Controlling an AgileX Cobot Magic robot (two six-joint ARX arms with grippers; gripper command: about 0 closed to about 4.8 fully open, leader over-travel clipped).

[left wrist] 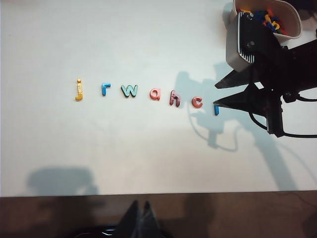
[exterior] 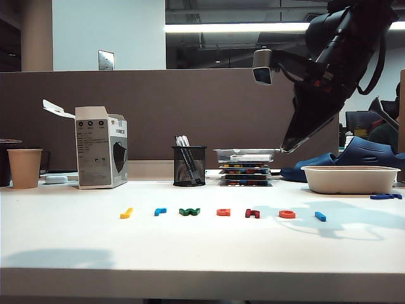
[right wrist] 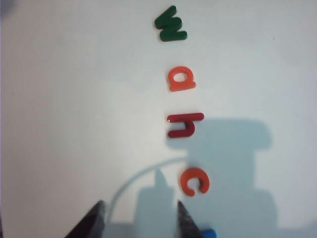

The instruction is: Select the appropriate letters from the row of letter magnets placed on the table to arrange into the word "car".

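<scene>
Seven letter magnets lie in a row on the white table point(exterior: 202, 253). The orange-red "c" point(exterior: 286, 214) point(left wrist: 197, 101) point(right wrist: 194, 180), the orange-red "a" point(exterior: 223, 212) point(left wrist: 155, 93) point(right wrist: 181, 79) and the blue "r" point(exterior: 160, 211) point(left wrist: 104, 89) all lie flat in the row. My right gripper point(exterior: 288, 147) point(left wrist: 216, 95) point(right wrist: 140, 206) hangs open above the row's right end, over bare table beside the "c", with nothing between its fingers. My left gripper point(left wrist: 140, 204) is shut and empty, back beyond the table's front edge.
The row also holds a yellow "j" point(exterior: 126, 213), green "w" point(exterior: 189, 211), dark red "h" point(exterior: 252, 213) and a blue bar point(exterior: 320, 216). At the back stand a paper cup point(exterior: 25, 168), a box point(exterior: 100, 155), a mesh pen holder point(exterior: 189, 166), stacked cases point(exterior: 245, 166) and a white tray point(exterior: 350, 179).
</scene>
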